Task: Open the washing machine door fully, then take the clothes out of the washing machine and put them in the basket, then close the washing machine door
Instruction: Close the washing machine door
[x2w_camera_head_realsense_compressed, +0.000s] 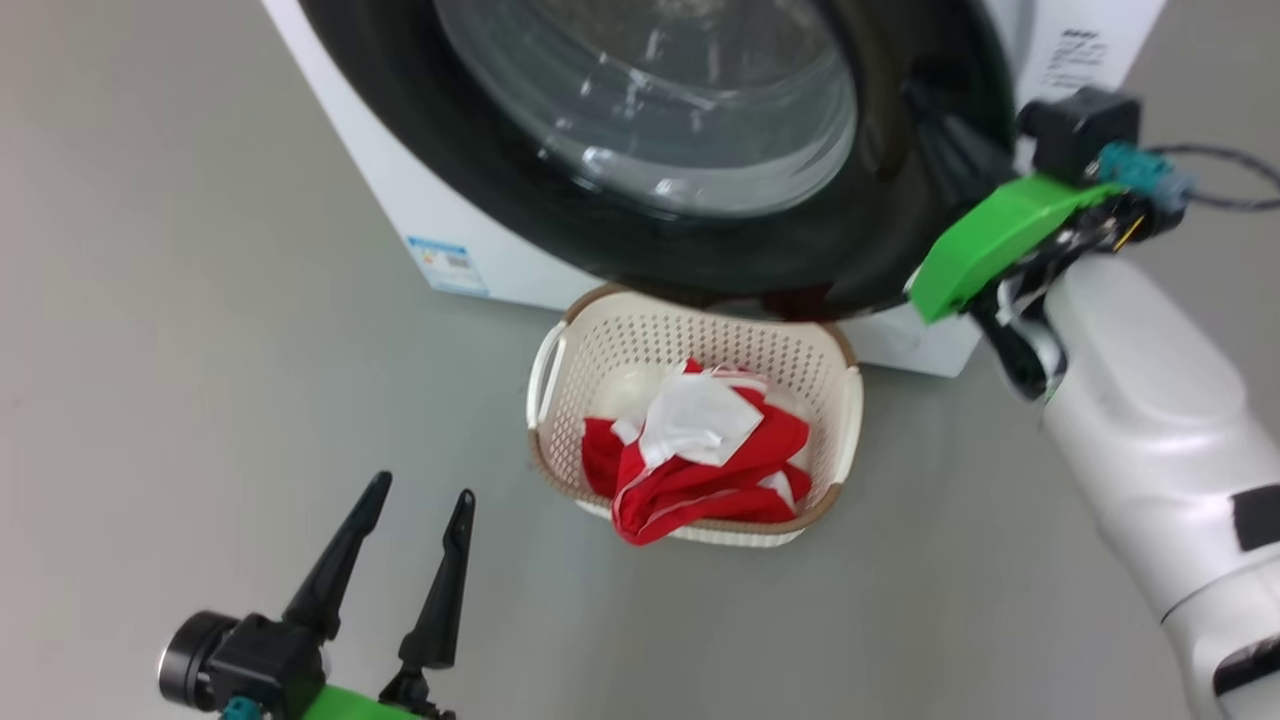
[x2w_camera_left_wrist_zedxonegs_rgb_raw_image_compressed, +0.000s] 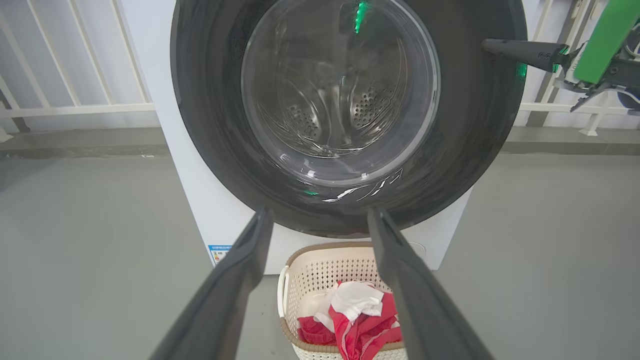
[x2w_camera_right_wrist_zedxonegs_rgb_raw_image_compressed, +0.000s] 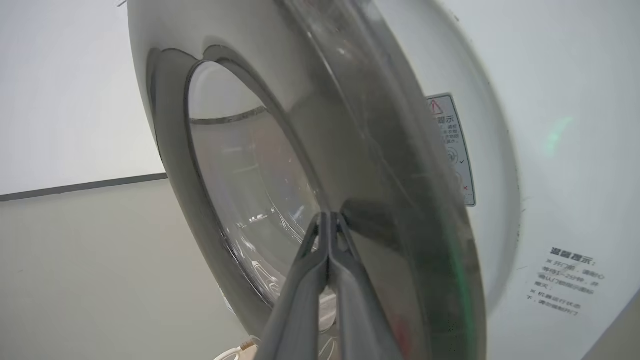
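Right wrist view: closed jaws against door (x2w_camera_right_wrist_zedxonegs_rgb_raw_image_compressed: 360, 150).

Around me lies a smooth, matt grey floor (x2w_camera_head_realsense_compressed: 150, 300), evenly lit, with only soft shadows on it. From my left wrist I see a white railing of thin upright bars and one horizontal rail (x2w_camera_left_wrist_zedxonegs_rgb_raw_image_compressed: 75, 107) along the far side, with pale brightness behind it; more of it shows at the left of that view. At its foot runs a low, darker grey kerb (x2w_camera_left_wrist_zedxonegs_rgb_raw_image_compressed: 80, 142) where the floor ends. From my right wrist I see a plain white wall (x2w_camera_right_wrist_zedxonegs_rgb_raw_image_compressed: 65, 100) and a thin dark skirting strip (x2w_camera_right_wrist_zedxonegs_rgb_raw_image_compressed: 80, 186) where it meets the floor.
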